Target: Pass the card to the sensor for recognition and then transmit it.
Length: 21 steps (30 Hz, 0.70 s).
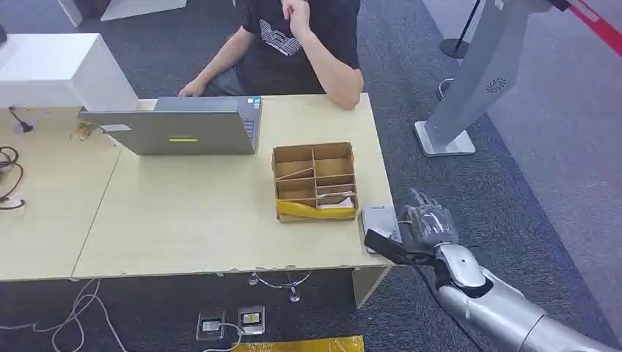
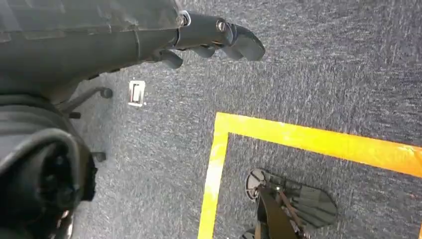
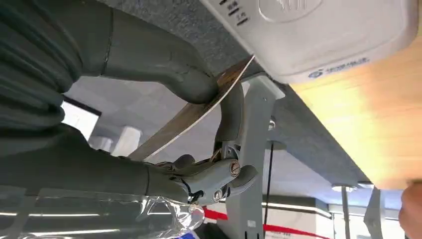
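We have the card (image 3: 199, 107) pinched in our right hand (image 1: 429, 224) with its edge at the white card reader (image 1: 380, 220) on the table corner (image 1: 220, 249), so recognition looks underway and handover remains, while our left hand (image 2: 214, 40) hangs empty
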Tool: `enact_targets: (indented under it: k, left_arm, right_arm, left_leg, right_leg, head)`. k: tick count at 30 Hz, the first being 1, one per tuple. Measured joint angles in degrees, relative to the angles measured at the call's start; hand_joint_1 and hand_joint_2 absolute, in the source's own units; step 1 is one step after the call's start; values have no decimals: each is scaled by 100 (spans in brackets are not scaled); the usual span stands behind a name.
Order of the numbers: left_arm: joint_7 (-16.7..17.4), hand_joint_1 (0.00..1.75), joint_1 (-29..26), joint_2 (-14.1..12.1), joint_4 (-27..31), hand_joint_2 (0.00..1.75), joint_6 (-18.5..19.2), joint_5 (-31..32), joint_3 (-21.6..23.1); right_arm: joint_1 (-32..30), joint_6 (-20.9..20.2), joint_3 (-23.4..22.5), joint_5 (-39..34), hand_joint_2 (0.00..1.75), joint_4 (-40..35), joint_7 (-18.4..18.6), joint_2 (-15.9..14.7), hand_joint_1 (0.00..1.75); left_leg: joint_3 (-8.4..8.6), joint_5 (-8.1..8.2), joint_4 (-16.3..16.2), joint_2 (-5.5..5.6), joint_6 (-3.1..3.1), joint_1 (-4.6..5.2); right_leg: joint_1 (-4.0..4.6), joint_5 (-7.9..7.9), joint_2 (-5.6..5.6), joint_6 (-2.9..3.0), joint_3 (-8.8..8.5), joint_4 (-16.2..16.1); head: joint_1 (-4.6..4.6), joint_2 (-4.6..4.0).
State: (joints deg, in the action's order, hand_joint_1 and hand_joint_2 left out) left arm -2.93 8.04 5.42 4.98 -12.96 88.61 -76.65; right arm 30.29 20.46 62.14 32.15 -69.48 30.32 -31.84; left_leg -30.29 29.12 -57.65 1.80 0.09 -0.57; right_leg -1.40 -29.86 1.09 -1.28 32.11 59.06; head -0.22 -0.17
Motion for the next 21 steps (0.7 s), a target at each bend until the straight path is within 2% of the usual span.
enact_targets:
  k: [7, 11, 21]
  left_arm:
    - [-4, 0, 5, -15, -70, 0, -31, 89, 0]
    - [-4, 0, 5, -28, -114, 0, -42, 107, 0]
    - [0, 0, 7, -61, -164, 0, -83, 109, 0]
  right_arm:
    - [-6, 20, 125, -92, 175, 92, 24, 92, 175]
    - [-67, 223, 133, -249, 175, 125, 17, 122, 175]
    - [-111, 238, 131, -181, 175, 159, 48, 175, 175]
  left_leg:
    - [1, 0, 0, -1, 0, 1]
    - [2, 0, 0, -2, 0, 0]
    - [12, 0, 0, -6, 0, 0]
  right_leg:
    - [-1, 0, 0, 0, 0, 0]
    - [0, 0, 0, 0, -1, -1]
    - [1, 0, 2, 0, -6, -1]
  head:
    - [0, 0]
    - [2, 0]
    - [2, 0]
